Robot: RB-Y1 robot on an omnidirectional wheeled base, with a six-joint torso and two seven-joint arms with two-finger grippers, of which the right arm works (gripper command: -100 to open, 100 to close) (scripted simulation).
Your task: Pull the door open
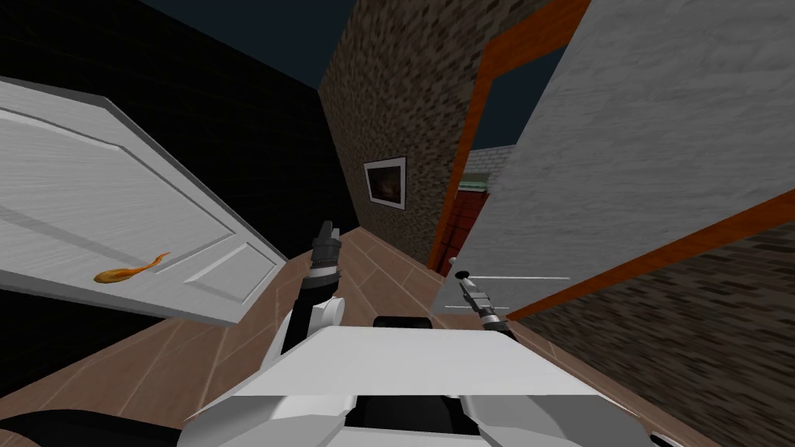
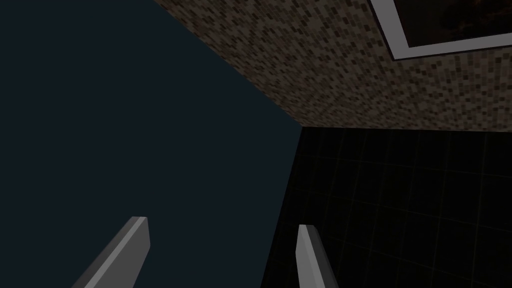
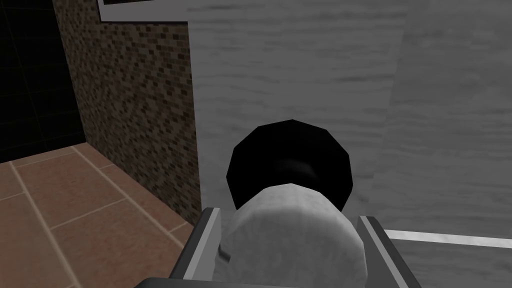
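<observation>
At the free edge of the grey door (image 1: 621,155), low on its face, the knob (image 1: 463,274) is met by the right gripper (image 1: 466,281). In the right wrist view the pale, rounded knob (image 3: 292,235) sits between that gripper's two fingers (image 3: 202,235), which press its sides, so the right gripper (image 3: 290,215) is clamped on the knob. A black rosette (image 3: 260,150) is seen behind the knob, flat against the door (image 3: 300,75).

The knob's long axis runs straight out of the door face and along the gripper's own line, so the task's thing lies directly ahead of the fingers and already within them. The door's free edge is just beside the knob, with the brick wall (image 3: 135,100) and the tiled floor (image 3: 60,200) beyond it. In the head view a gap is seen between that edge and the post of the orange frame (image 1: 466,155), so the door is judged to be ajar.

The coming pull is judged to run backward along the knob's axis, towards the body, and then to curve about the door's far edge, where the hinges are presumed to be.

The left gripper (image 1: 327,229) is raised in mid-corridor, well apart from the door, its fingers (image 2: 135,240) spread with nothing between them. The right arm is clearly the nearer.
</observation>
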